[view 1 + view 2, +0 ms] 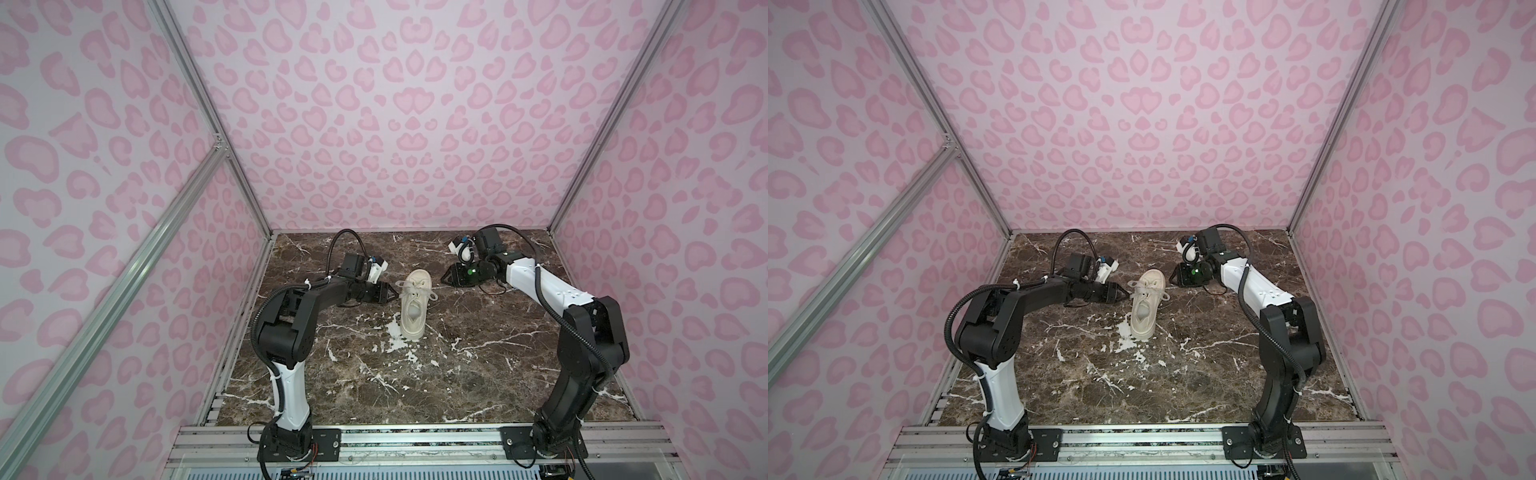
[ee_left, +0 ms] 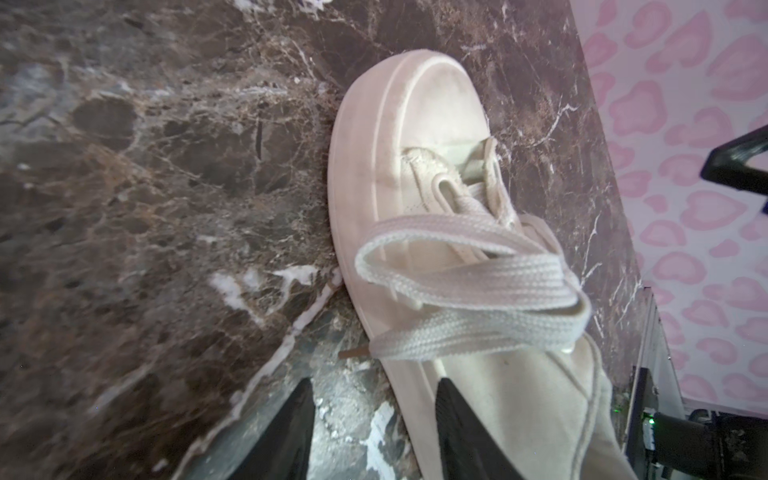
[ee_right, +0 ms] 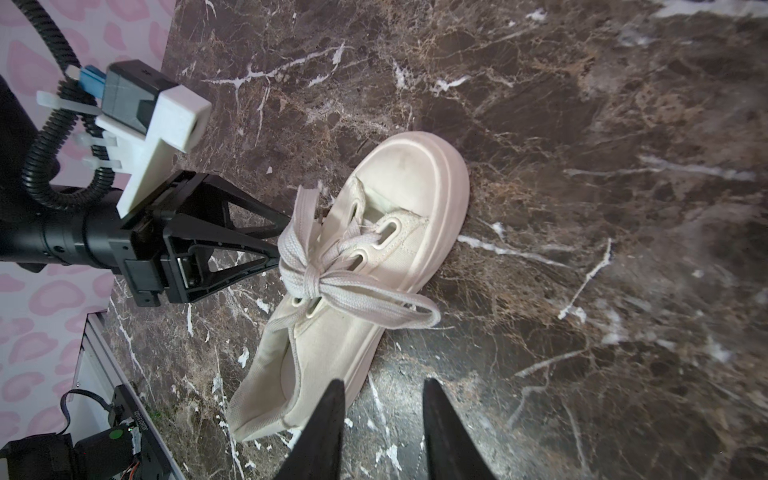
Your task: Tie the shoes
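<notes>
Two loops stand out from a loose knot (image 3: 309, 279) on the shoe (image 1: 412, 307), which sits mid-counter (image 1: 478, 374), toe toward the back wall (image 1: 395, 124). Your left gripper (image 1: 395, 294) is just beside the loop (image 3: 291, 245) on its side, fingers (image 2: 291, 436) half spread and empty. The right gripper (image 1: 445, 278) hangs apart from the shoe, fingers (image 3: 328, 428) parted on nothing. The bow looks slack to me: pinch each loop mid-length, not the tails, and pull outward evenly so the shoe doesn't slide.

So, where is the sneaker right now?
In a top view the sneaker stands near the middle of the table, toe toward the back wall, between the left gripper, close beside it, and the right gripper.
</notes>
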Available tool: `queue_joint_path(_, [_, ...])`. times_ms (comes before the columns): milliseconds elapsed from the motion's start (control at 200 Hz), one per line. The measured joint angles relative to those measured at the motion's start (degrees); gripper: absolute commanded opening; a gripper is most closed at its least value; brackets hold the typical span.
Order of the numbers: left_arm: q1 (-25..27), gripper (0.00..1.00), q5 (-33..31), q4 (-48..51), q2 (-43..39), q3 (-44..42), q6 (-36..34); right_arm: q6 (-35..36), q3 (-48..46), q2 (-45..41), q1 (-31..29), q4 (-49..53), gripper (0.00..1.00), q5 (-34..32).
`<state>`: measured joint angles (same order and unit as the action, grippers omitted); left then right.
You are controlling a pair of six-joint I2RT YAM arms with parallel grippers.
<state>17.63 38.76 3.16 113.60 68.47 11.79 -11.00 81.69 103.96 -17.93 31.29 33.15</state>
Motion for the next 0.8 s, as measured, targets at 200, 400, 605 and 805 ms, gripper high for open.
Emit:
queue_joint_path(200, [0.0, 0.5, 2.9, -4.2, 2.3, 0.0, 4.1, 0.0, 2.1, 1.8, -0.9, 0.2, 0.34, 0.6])
queue_joint_path(400, [0.0, 0.39, 4.6, -6.8, 3.2, 0.0, 6.5, -0.6, 2.1, 2.2, -1.4, 0.1, 0.33, 1.4])
queue_joint_path(605, [0.2, 0.38, 5.9, -8.4, 3.7, -0.1, 7.8, -1.9, 2.8, 3.4, -2.7, -0.2, 0.33, 1.9])
queue_joint_path(805, [0.6, 0.4, 6.4, -9.6, 4.0, -0.5, 8.8, -2.3, 5.3, 4.6, -3.8, -0.2, 0.33, 2.3])
